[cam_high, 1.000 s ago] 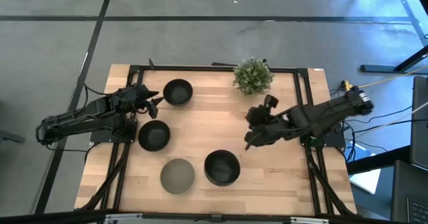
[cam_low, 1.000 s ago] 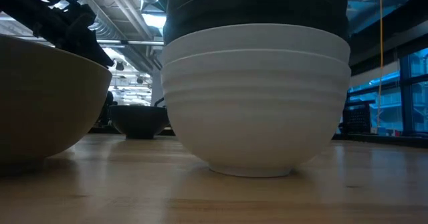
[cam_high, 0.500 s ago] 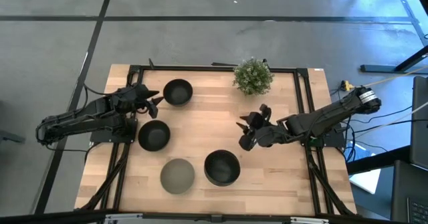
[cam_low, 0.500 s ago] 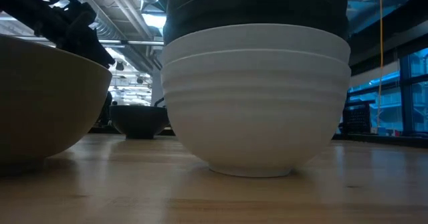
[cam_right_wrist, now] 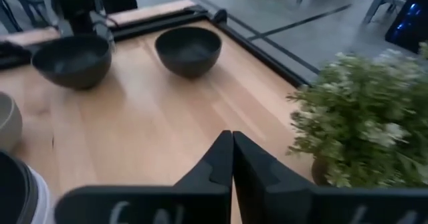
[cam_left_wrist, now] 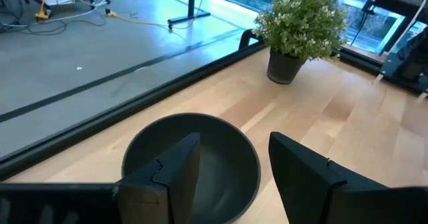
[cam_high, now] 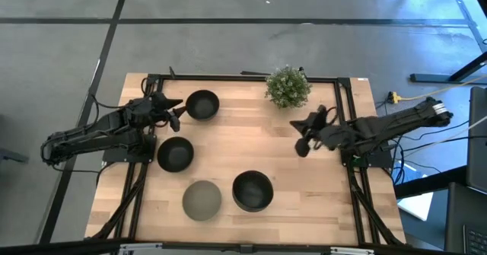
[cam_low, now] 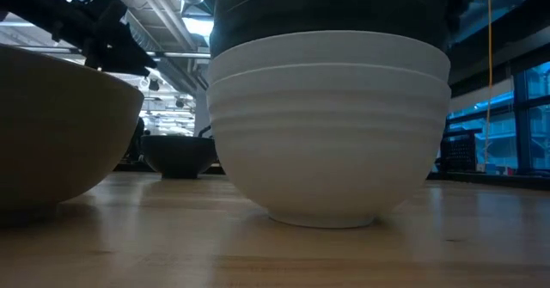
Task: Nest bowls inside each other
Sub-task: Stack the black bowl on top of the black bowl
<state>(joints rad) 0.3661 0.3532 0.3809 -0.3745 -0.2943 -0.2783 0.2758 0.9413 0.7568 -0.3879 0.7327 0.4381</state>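
A black bowl (cam_high: 202, 104) sits at the table's far left, and a second black bowl (cam_high: 175, 154) stands nearer. A grey-olive bowl (cam_high: 202, 200) rests near the front edge. Beside it is a nested stack (cam_high: 253, 191) with a black bowl on top and white bowls (cam_low: 328, 125) beneath. My left gripper (cam_high: 176, 112) stands open just left of the far black bowl (cam_left_wrist: 190, 160), touching nothing. My right gripper (cam_high: 298, 127) hovers shut and empty at the right, below the plant, with its fingers (cam_right_wrist: 232, 164) closed together.
A small potted plant (cam_high: 288, 86) stands at the far edge, close to my right gripper. A black frame rail (cam_high: 243, 76) runs along the far edge. Bare wood lies between the far black bowl and the plant, and in the table's middle.
My right gripper has drawn back from beside the nested stack toward the table's far right, close to the plant. Its fingers, open earlier, have shut on nothing. The bowls have stayed where they were.
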